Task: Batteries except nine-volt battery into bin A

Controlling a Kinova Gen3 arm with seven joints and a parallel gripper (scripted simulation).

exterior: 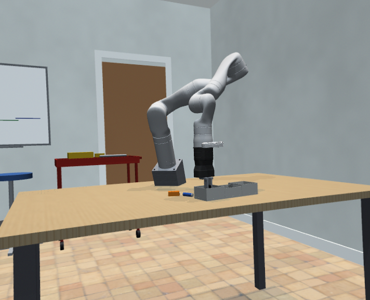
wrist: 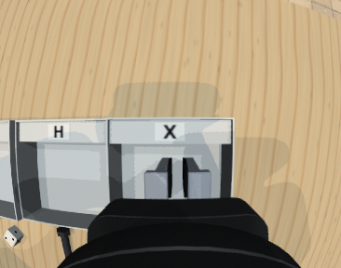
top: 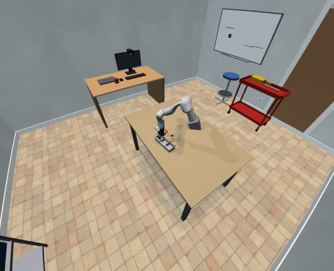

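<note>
A row of three joined grey bins [exterior: 225, 191] [top: 164, 143] stands on the wooden table [exterior: 114, 209]. In the wrist view the end bin is marked X [wrist: 203, 130] and the middle one H [wrist: 59, 132]. Only an edge of the third bin [wrist: 1, 167] shows at the left, and its mark is out of view. My gripper [wrist: 177, 171] [exterior: 208, 182] [top: 160, 135] reaches down into bin X. Its fingers stand close together with nothing visible between them. A blue battery [exterior: 187, 193] lies on the table just left of the bins, beside an orange block [exterior: 173, 193].
A small white die [wrist: 13, 236] and a thin black thing [wrist: 65, 240] lie on the table behind the bins. The arm's base [exterior: 168, 174] stands behind the bins. The table edge lies beyond the bins in the wrist view.
</note>
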